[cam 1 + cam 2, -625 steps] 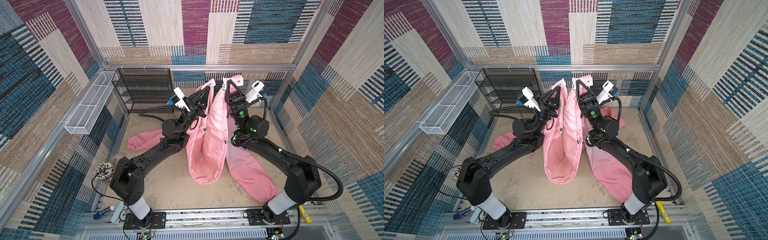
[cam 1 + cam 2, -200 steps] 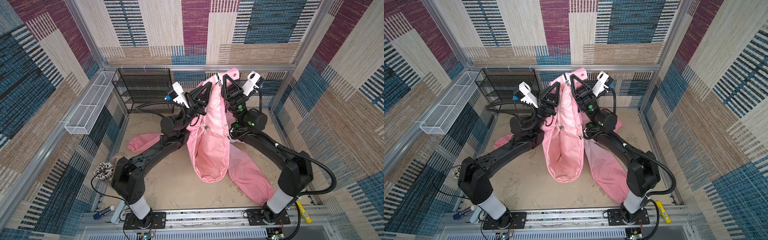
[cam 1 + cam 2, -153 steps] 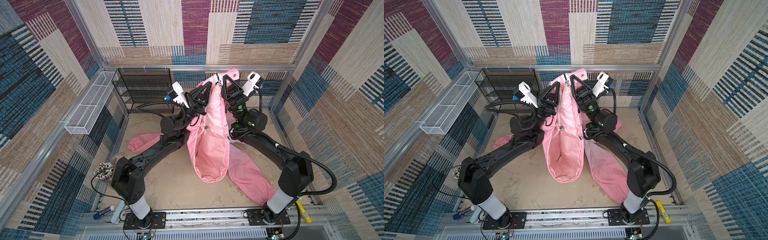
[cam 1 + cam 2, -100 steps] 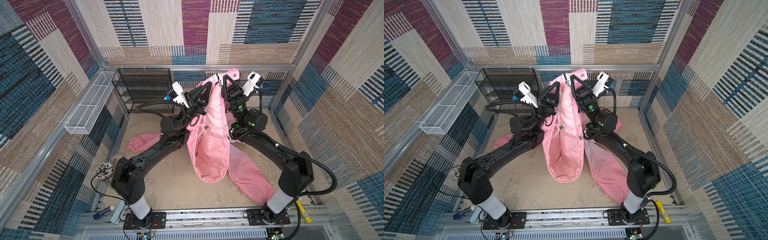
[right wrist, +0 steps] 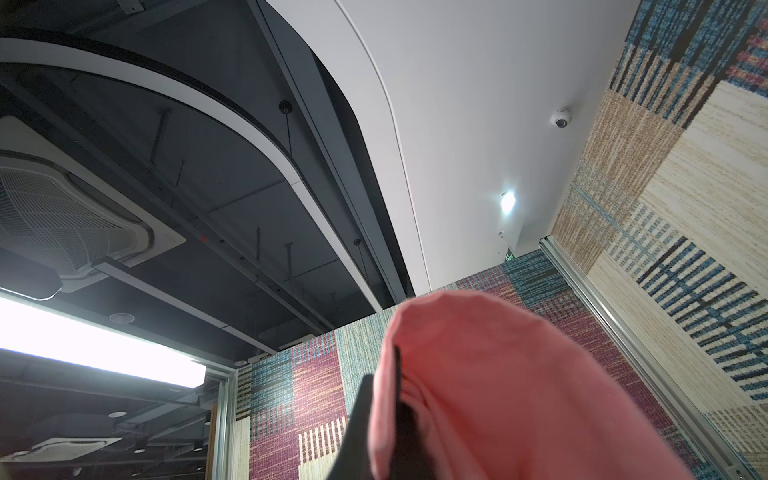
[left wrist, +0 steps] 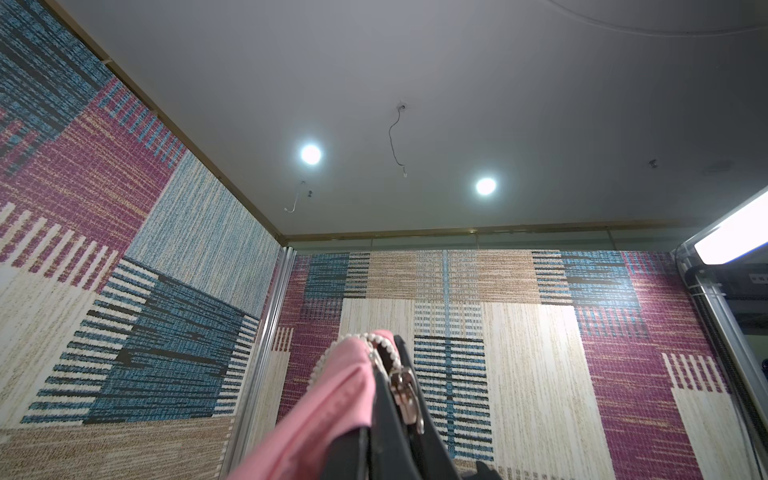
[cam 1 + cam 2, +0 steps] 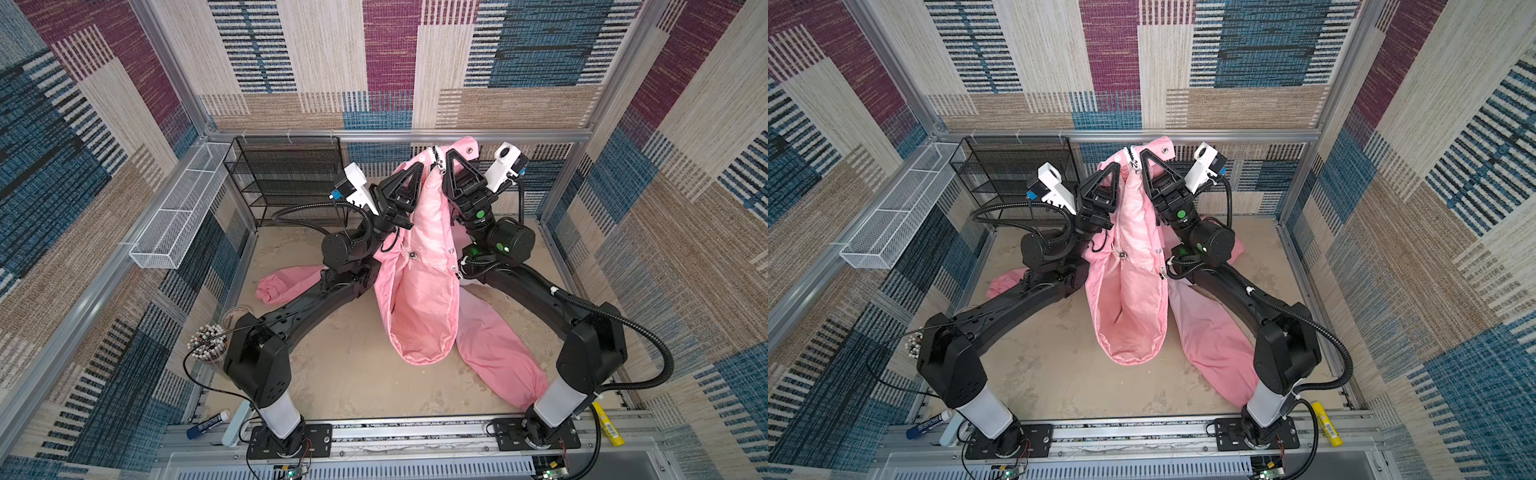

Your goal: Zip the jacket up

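The pink jacket (image 7: 419, 299) hangs between my two raised arms in both top views, its lower rounded end resting on the table. One sleeve (image 7: 494, 353) trails to the front right and another (image 7: 286, 284) lies behind the left arm. My left gripper (image 7: 417, 166) is shut on one front edge. In the left wrist view its fingers (image 6: 390, 415) pinch pink cloth with white zipper teeth beside the metal slider (image 6: 405, 395). My right gripper (image 7: 449, 156) is shut on the other edge, and pink cloth (image 5: 498, 395) drapes over its fingers in the right wrist view.
A black wire rack (image 7: 286, 178) stands at the back left, with a white wire basket (image 7: 178, 216) on the left wall. A cup of pens (image 7: 208, 340) and a blue marker (image 7: 208, 424) lie front left. A yellow marker (image 7: 606, 424) lies front right.
Since three seconds ago both grippers have risen and drawn closer together, lifting the jacket. Over the last second nothing visibly moves.
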